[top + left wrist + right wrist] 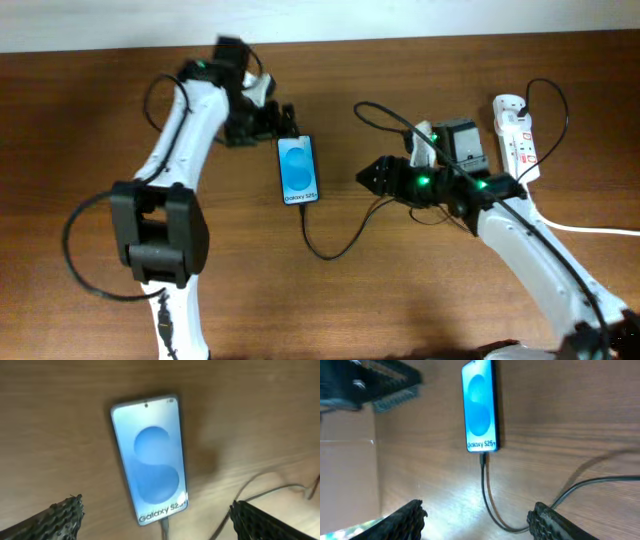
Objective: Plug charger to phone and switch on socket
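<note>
Found left hand [157, 525] and right hand [480, 522] spread, empty, near phone [298, 170] on worktop [420, 290]; saw charger [330, 245] already seated in its lower edge; judged only socket [518, 138] at right left to switch.

One phone [298, 170] lies near the centre of the bench [400, 310], the only handset in sight. One thin black charger cable [484, 482] runs from its 6 o'clock end. One white socket strip [517, 135] sits at 2 o'clock, its red switches too small to count. One white cord [600, 230] meets the frame edge at 3 o'clock, and one dark grey box [462, 143], part of the right arm, shows just beside the strip. Two robot arms share the bench: the left arm [185, 130] at 9 o'clock, the right arm [540, 252] at 4 o'clock. Each carries one set of jaws. The left jaws show two ridged fingers [60, 515], the right jaws two more [402, 520], four in all.
</note>
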You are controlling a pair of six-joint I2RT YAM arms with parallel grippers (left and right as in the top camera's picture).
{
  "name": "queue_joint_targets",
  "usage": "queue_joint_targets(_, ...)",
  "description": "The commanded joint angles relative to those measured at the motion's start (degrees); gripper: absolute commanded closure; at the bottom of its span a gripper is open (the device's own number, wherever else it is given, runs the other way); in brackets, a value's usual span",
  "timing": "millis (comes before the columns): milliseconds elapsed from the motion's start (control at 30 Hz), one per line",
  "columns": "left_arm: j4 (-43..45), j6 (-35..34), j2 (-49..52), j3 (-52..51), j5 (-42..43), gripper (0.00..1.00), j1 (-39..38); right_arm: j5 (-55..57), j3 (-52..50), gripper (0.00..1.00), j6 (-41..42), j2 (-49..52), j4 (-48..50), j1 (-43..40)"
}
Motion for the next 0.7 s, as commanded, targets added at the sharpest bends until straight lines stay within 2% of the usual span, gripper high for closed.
queue_joint_targets(0, -5.25, 8.46, -0.48, 11.69, -0.28, 0.01, 1.55, 12.15, 9.44, 0.22, -6.51, -5.42, -9.75, -0.33)
queue_joint_targets(100, -10.14, 11.52, -0.48, 21.90, -0.09, 0.00, 2.32, 20.48, 20.39, 0.21, -8.09, -7.43, -23.12, -3.41)
queue_joint_targets(200, -11.47, 11.54, -0.50, 26.84, -0.09, 0.01, 2.36, 26.45, 28.74, 0.19, -8.50, -8.61, -31.74, -10.58)
queue_joint_targets(233, -11.45, 11.52, -0.52, 27.47, -0.11, 0.01, 2.36, 28.11, 31.30, 0.19, -8.50, -8.63, -34.60, -15.91)
queue_joint_targets(333, -11.45, 11.52, -0.44, 27.45, -0.20, 0.01, 2.36, 27.52, 33.03, 0.14, -8.57, -8.63, -36.22, -28.39)
queue_joint_targets(433, -11.45, 11.50, -0.44, 27.45, -0.17, 0.01, 2.36, 19.41, 33.00, 0.11, -14.03, -7.17, -35.91, -41.68)
queue_joint_targets(500, -11.45, 11.52, -0.44, 27.45, -0.22, 0.01, 2.36, 17.88, 33.00, 0.11, -15.58, -5.25, -35.56, -49.16)
queue_joint_targets(667, -11.45, 11.50, -0.44, 27.45, -1.88, 0.01, 2.36, 11.50, 33.00, 0.10, -17.53, 2.93, -30.05, -61.07)
